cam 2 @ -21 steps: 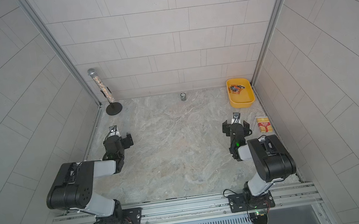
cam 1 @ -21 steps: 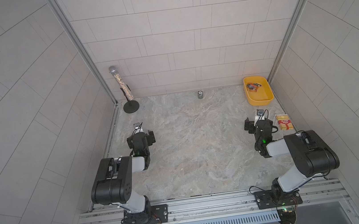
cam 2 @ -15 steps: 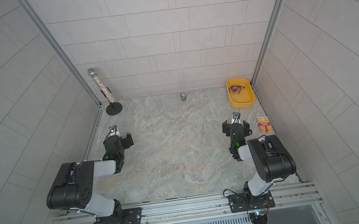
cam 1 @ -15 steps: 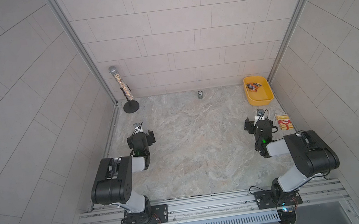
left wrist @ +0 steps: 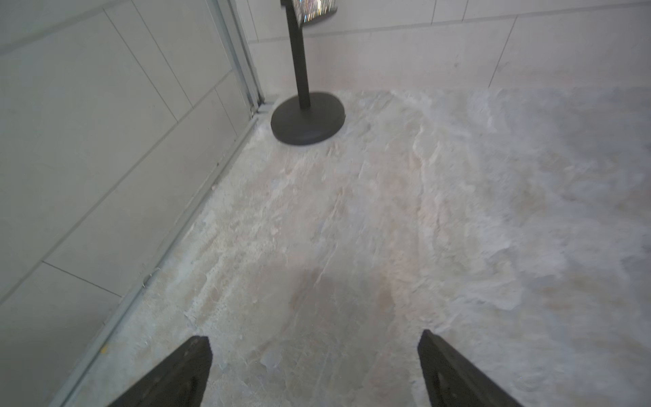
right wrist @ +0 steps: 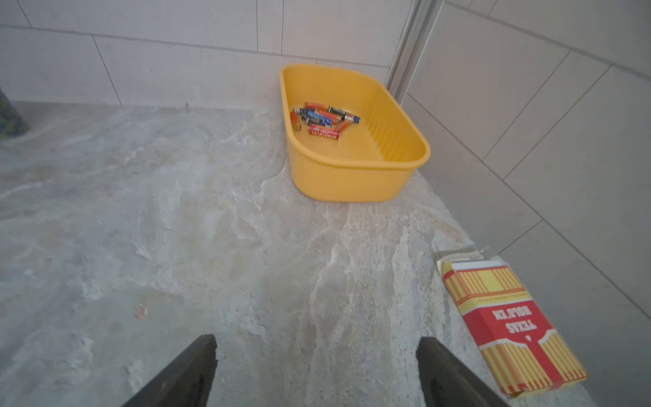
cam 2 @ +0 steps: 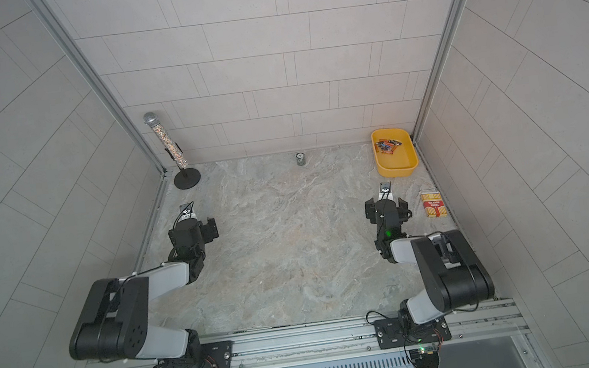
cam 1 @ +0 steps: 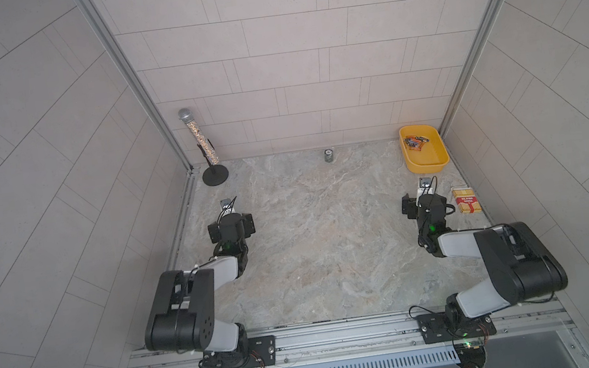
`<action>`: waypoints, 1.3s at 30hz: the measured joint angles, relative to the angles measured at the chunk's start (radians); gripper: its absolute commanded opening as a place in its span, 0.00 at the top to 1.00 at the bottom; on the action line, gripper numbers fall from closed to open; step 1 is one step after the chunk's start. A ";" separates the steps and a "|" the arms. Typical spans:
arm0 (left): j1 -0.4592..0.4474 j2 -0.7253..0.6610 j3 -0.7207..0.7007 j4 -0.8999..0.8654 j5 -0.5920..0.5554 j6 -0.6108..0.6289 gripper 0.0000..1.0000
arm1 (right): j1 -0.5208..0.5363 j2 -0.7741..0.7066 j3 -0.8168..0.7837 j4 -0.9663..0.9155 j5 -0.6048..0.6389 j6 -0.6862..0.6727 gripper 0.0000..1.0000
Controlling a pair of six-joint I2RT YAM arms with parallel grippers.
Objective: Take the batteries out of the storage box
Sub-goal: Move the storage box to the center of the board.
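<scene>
Slight movement of both arms; orange-black batteries (right wrist: 326, 119) inside yellow storage box (right wrist: 352, 183)

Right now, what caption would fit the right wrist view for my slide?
Open right gripper faces the yellow storage box holding the batteries, a striped packet nearby.

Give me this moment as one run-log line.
stage: not started | batteries: piled in storage box | left gripper: open, empty | right gripper: open, empty, short of it

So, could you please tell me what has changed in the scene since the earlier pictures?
Only a little changed: the left arm and right arm have shifted slightly, jaws open and empty, and the batteries still lie in the storage box.
</scene>
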 measured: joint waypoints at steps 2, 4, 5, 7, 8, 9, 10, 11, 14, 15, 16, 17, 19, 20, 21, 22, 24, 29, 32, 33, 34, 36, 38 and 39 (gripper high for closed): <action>-0.043 -0.065 0.139 -0.113 0.002 -0.047 0.00 | 0.010 -0.044 0.150 -0.141 -0.016 0.039 0.02; -0.101 -0.055 0.358 -0.236 0.023 -0.087 0.00 | -0.007 -0.016 0.406 -0.341 -0.056 0.092 0.03; -0.133 -0.021 0.494 -0.308 0.040 -0.097 0.00 | -0.019 0.029 0.557 -0.441 -0.080 0.117 0.05; -0.216 0.083 0.766 -0.441 0.087 -0.104 0.00 | -0.050 0.146 0.869 -0.645 -0.130 0.147 0.07; -0.266 0.142 0.892 -0.501 0.113 -0.102 0.01 | -0.066 0.202 0.998 -0.734 -0.150 0.159 0.07; -0.321 0.200 1.004 -0.563 0.137 -0.095 0.01 | -0.082 0.249 1.099 -0.810 -0.166 0.165 0.07; -0.364 0.243 1.072 -0.607 0.158 -0.092 0.01 | -0.095 0.286 1.167 -0.873 -0.181 0.165 0.07; -0.406 0.288 1.129 -0.655 0.185 -0.087 0.01 | -0.111 0.331 1.239 -0.957 -0.197 0.160 0.07; -0.495 0.402 1.211 -0.772 0.280 -0.089 0.02 | -0.148 0.519 1.494 -1.212 -0.216 0.138 0.10; -0.508 0.440 1.229 -0.809 0.310 -0.097 0.03 | -0.159 0.605 1.608 -1.293 -0.217 0.129 0.14; -0.512 0.476 1.244 -0.842 0.341 -0.108 0.04 | -0.170 0.701 1.736 -1.379 -0.217 0.117 0.16; -0.512 0.508 1.258 -0.871 0.368 -0.116 0.05 | -0.178 0.778 1.835 -1.444 -0.220 0.108 0.17; -0.506 0.576 1.301 -0.933 0.426 -0.137 0.05 | -0.193 0.948 2.044 -1.584 -0.222 0.087 0.17; -0.505 0.600 1.321 -0.958 0.447 -0.143 0.05 | -0.198 1.007 2.109 -1.631 -0.221 0.077 0.17; -0.505 0.620 1.341 -0.979 0.466 -0.151 0.06 | -0.203 1.062 2.161 -1.675 -0.220 0.064 0.17; -0.504 0.636 1.359 -0.997 0.484 -0.158 0.06 | -0.208 1.101 2.186 -1.707 -0.221 0.050 0.17; -0.502 0.647 1.381 -1.020 0.509 -0.165 0.06 | -0.213 1.155 2.202 -1.758 -0.222 0.020 0.19; -0.507 0.644 1.389 -1.035 0.540 -0.170 0.06 | -0.218 1.206 2.203 -1.831 -0.222 -0.049 0.26; -0.507 0.644 1.382 -1.044 0.543 -0.170 0.06 | -0.218 1.206 2.204 -1.837 -0.222 -0.080 0.35; -0.507 0.644 1.378 -1.046 0.543 -0.170 0.06 | -0.218 1.206 2.204 -1.835 -0.223 -0.090 0.39; -0.507 0.644 1.374 -1.047 0.543 -0.170 0.06 | -0.218 1.207 2.204 -1.834 -0.224 -0.097 0.41; -0.507 0.644 1.361 -1.055 0.542 -0.169 0.06 | -0.217 1.211 2.203 -1.829 -0.230 -0.114 0.46; -0.507 0.644 1.348 -1.062 0.539 -0.165 0.06 | -0.217 1.218 2.203 -1.822 -0.233 -0.127 0.48; -0.507 0.644 1.341 -1.065 0.536 -0.164 0.06 | -0.217 1.224 2.203 -1.818 -0.234 -0.134 0.50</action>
